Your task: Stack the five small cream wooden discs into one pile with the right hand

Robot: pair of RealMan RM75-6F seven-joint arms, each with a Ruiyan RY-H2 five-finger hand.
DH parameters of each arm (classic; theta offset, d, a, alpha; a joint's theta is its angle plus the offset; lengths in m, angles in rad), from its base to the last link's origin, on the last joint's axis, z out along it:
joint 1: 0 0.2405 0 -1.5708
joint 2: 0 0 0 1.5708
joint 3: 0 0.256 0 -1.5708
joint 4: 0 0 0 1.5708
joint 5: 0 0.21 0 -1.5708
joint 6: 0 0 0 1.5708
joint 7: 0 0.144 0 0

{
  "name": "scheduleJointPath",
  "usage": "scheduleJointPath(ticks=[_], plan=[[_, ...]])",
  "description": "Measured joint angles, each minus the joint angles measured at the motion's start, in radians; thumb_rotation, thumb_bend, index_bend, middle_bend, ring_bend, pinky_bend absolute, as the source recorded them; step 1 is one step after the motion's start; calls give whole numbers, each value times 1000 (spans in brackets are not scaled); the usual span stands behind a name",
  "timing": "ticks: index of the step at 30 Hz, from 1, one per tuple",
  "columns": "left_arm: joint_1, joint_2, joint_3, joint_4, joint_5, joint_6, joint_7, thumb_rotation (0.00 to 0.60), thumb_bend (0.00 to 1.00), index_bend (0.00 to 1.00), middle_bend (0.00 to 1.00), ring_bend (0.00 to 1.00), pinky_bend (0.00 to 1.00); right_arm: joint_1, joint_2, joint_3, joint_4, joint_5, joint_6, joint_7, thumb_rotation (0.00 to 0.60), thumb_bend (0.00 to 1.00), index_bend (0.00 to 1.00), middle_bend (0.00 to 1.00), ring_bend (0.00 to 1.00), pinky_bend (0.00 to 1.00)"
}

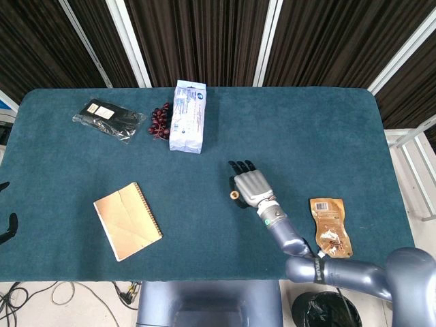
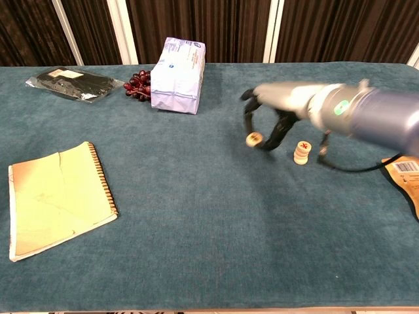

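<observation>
My right hand (image 2: 273, 116) hangs above the teal table (image 2: 196, 216) and pinches one small cream wooden disc (image 2: 254, 139) between its dark fingertips. A short pile of cream discs (image 2: 302, 152), a red mark on the top one, stands on the cloth just right of the held disc. From the head view, the right hand (image 1: 251, 187) shows from above with the held disc (image 1: 235, 194) at its left side, and the hand hides the pile. Two dark curved tips (image 1: 7, 227) at the left edge are all that shows of my left hand.
A tan spiral notebook (image 2: 55, 196) lies at the near left. A white-blue packet (image 2: 178, 75), dark grapes (image 2: 136, 85) and a black pouch (image 2: 72, 84) sit along the far left. An orange sachet (image 1: 330, 226) lies right of the forearm.
</observation>
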Motion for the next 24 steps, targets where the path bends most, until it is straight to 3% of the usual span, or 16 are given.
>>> scheduleJointPath(ticks=[10,24], plan=[[1,-2,0,-3,0,4,8,600,490,165,0,0,0,-22,168,-38,-87,118,5,-48,600,410,543,0,0,0],[1,-2,-1,-4,-2,4,10,600,490,165,0,0,0,-30,171,-80,-63,139,-9,-19,600,411,543,0,0,0]])
